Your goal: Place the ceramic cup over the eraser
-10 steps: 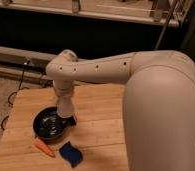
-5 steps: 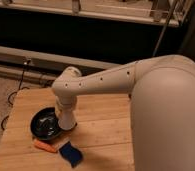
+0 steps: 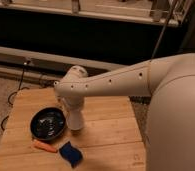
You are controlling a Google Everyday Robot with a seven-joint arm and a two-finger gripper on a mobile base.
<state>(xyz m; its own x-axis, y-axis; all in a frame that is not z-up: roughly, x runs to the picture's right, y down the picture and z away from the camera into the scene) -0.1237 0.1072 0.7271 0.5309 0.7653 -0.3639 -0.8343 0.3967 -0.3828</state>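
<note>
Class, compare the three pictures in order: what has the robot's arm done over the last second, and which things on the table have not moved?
The arm has swung further across the table, its elbow moving away from the black bowl. The gripper stays raised beside the bowl, at a white cup-like shape; its grip cannot be made out. Only the blue pad lies as before on the table.

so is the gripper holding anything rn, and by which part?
Cannot be told: the gripper points down at the table beside the black bowl, with no cup or eraser visible.

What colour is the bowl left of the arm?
Black bowl, camera view; the gripper hangs just right of it.
</note>
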